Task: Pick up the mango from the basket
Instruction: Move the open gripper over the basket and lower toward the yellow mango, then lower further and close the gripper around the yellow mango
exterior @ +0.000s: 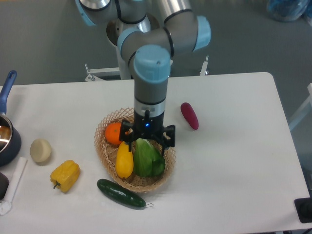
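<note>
Poised over the basket (166, 171) at mid-table, jaws spread wide and holding nothing, gripper (147, 138) hanging above the leafy green (147, 157) and just right of the target. Lying in the basket's left half, the mango (124, 159): yellow, smooth, long axis running nearly front to back, upper end tipped slightly right, away from the orange (114, 133) that it nearly touches, lower end pointing at the basket's near rim. Pressed close along its right flank, the leafy green; just outside the rim below, a dark cucumber (121, 193). Approach stage by the look of it, descent and grasp not yet made. Best done, as a judgement: shifted left until centred over the fruit's middle, turned so the jaws close across the short width rather than along the length, one finger slipped into the tight seam beside the leaves and the other between fruit and wicker wall, then lowered straight and closed gently on the smooth skin. Risk worth watching: leaves pinched together with the fruit, or the orange nudged by the upper finger. Elsewhere on the table (234, 165): a yellow bell pepper (65, 175) and a pale round item (40, 150) at left, a dark red vegetable (189, 115) at right, a blue-handled pot (7, 131) at the left edge.
</note>
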`<move>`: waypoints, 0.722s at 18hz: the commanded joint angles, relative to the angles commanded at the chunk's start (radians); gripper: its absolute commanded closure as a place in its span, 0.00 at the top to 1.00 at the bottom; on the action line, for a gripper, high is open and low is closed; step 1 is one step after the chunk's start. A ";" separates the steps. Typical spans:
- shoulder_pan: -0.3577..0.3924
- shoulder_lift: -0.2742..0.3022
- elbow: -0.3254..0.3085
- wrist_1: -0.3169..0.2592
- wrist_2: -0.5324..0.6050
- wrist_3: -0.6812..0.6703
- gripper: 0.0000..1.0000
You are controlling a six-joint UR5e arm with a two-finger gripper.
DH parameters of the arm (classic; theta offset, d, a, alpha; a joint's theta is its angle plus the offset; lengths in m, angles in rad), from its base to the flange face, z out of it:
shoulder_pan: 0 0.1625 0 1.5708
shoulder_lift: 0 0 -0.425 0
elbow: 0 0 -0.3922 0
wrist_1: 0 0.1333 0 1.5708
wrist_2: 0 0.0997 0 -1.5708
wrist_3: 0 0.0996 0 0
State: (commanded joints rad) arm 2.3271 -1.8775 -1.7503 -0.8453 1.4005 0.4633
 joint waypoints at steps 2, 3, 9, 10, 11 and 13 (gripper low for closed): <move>-0.011 -0.014 0.000 0.000 0.002 0.011 1.00; -0.012 -0.017 0.000 0.000 0.003 0.020 1.00; -0.023 -0.032 -0.031 0.000 0.003 0.060 1.00; -0.025 -0.038 -0.034 0.002 0.003 0.060 1.00; -0.026 -0.046 -0.037 0.000 0.005 0.060 1.00; -0.029 -0.057 -0.037 0.002 0.005 0.060 1.00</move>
State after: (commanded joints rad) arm 2.2979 -1.9343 -1.7871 -0.8437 1.4051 0.5231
